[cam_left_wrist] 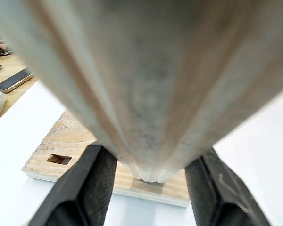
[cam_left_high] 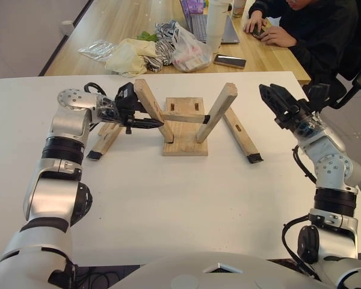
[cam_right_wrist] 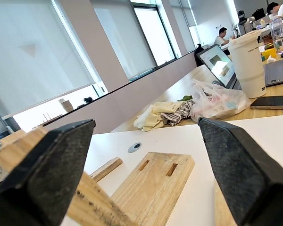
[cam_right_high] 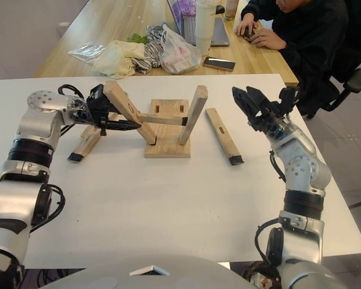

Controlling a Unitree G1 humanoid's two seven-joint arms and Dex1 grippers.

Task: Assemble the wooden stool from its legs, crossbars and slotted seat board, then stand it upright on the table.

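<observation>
**Seat the leg frame with both arms**

Your left pincer [cam_left_high: 149, 119] is clamped on the left leg [cam_left_high: 145, 93], about midway up. A crossbar [cam_left_high: 189, 118] ties that leg to the right leg [cam_left_high: 225, 99]. The pair stands splayed on the near half of the board [cam_left_high: 183, 146], which lies flat on the counter [cam_left_high: 186, 205].

Your right pincer [cam_left_high: 274, 96] hangs wide open in the air, near the right leg but touching nothing. I suggest you bring it onto that leg at the same height as your left grip. Then press both legs down together. A push from one side alone would likely rock the frame or work the crossbar loose.

The left wrist view shows the left leg's foot at the board's near edge. You cannot tell whether it sits in its slot, so check before pressing.

The two far slots [cam_left_high: 197, 106] are open. A loose leg [cam_left_high: 243, 139] lies just right of the board and a spare leg [cam_left_high: 103, 143] lies to its left.
</observation>
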